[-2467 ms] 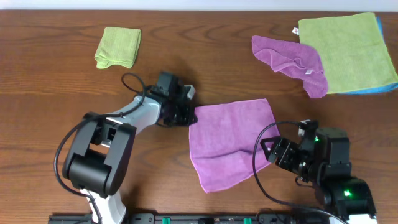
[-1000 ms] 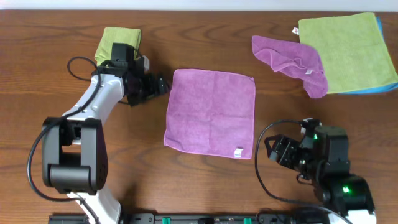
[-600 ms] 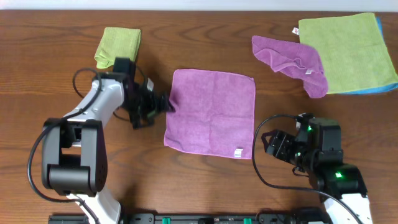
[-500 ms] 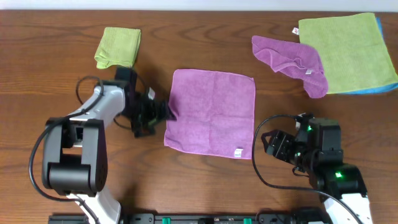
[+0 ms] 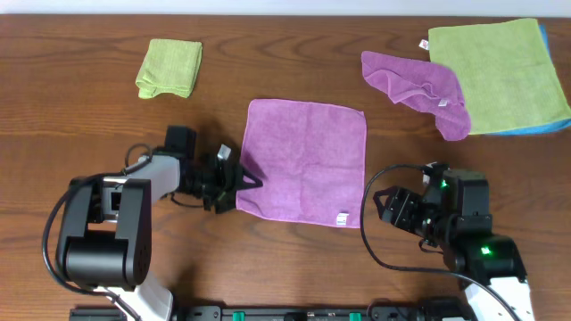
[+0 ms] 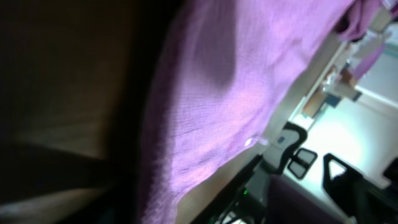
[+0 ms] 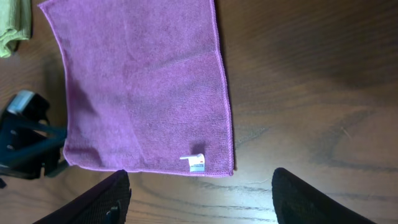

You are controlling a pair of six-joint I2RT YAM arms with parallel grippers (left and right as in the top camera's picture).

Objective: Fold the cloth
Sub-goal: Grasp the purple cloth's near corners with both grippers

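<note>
The cloth (image 5: pixel 303 160) lies flat and square on the wooden table, its white tag (image 5: pixel 342 217) at the near right corner. My left gripper (image 5: pixel 243 181) lies low at the cloth's near left corner, its tips at the edge. The left wrist view shows the cloth (image 6: pixel 236 93), dark table and the bright room beyond, with the jaws blurred at the bottom. My right gripper (image 5: pixel 382 207) hovers open just off the near right corner. In the right wrist view its fingers (image 7: pixel 112 196) stand wide apart over bare table, the cloth (image 7: pixel 143 81) and tag (image 7: pixel 196 162) just ahead.
A rumpled purple cloth (image 5: pixel 419 85) lies at the far right beside a flat lime-green cloth (image 5: pixel 500 76) on a blue one (image 5: pixel 555 125). A folded lime-green cloth (image 5: pixel 169 67) sits far left. Both arm bases stand along the near edge.
The skewed cloth now lies spread flat and square. My left gripper has slid down the cloth's left edge from the far corner to the near one. The right arm barely moved.
</note>
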